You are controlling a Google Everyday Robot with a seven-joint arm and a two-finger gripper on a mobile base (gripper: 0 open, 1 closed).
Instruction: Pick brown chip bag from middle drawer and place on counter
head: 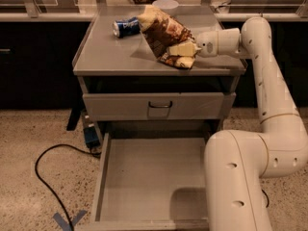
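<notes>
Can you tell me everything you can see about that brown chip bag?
The brown chip bag is crinkly, dark brown in the middle with pale lettering and tan-yellow ends. It is tilted, upper end toward the back left, lower end down at the counter. The end effector, on its right side, is shut on that lower end. A blue soda can lies close by its upper end.

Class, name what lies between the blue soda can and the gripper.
The camera view shows the brown chip bag there, on the counter: its lower right end in the gripper, its top leaning toward the blue soda can.
</notes>
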